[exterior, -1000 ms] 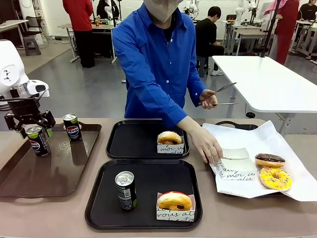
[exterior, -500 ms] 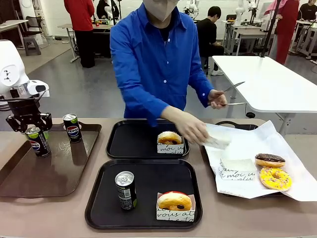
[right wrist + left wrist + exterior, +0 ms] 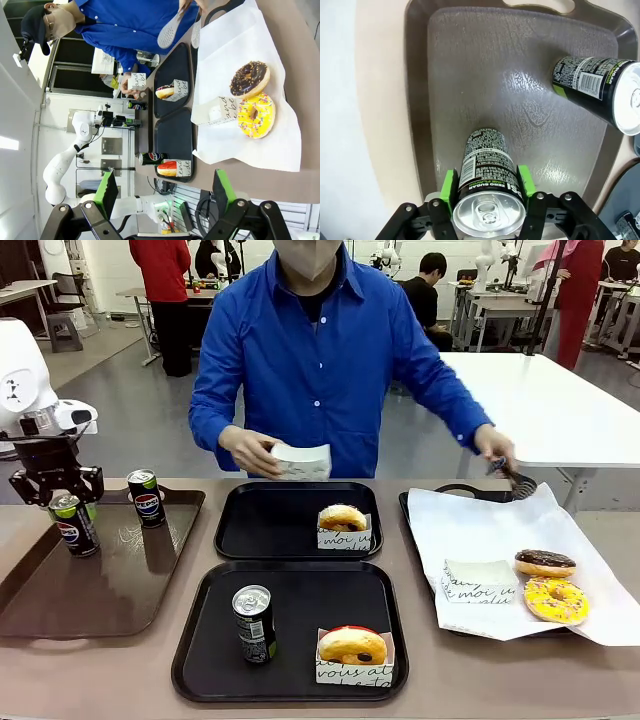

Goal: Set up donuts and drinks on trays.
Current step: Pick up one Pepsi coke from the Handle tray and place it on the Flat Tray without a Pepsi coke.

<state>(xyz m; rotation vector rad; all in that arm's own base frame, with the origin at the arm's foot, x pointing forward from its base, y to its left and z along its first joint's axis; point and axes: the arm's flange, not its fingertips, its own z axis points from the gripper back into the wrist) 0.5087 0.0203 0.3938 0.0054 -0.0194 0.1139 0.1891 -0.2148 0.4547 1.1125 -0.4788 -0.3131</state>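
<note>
Front view: at the robot's left we see the brown tray (image 3: 100,590) w/ two cans upright on it, the held can (image 3: 75,523) toward its outer edge and a spare can (image 3: 147,497) near it but apart, standing between it and the black trays. Mid-table, the near tray (image 3: 200,660) carries a placed can (image 3: 254,623) and a sleeved donut (image 3: 352,648); the far tray (image 3: 260,530) has another sleeved donut (image 3: 342,520). At right, a paper-lined tray (image 3: 470,525) holds a choc donut (image 3: 544,563), a yellow donut (image 3: 556,600) and an empty sleeve (image 3: 480,580). Across the table the person's hand (image 3: 245,452) holds a paper sleeve (image 3: 300,461) at waist height; the other hand (image 3: 495,448) has tongs (image 3: 515,480) over the paper's far edge. Vs 1 s ago: that hand was down on the paper, the tongs hand was nearer the body, and the left gripper (image 3: 70,506) stood wider round the can. Left wrist view: its green pads (image 3: 449,192) press both sides of the held can just under the rim, jaws approx half closed; we can't tell if it's lifted. Right wrist view: right gripper (image 3: 164,195) spread wide, holding nothing.
</note>
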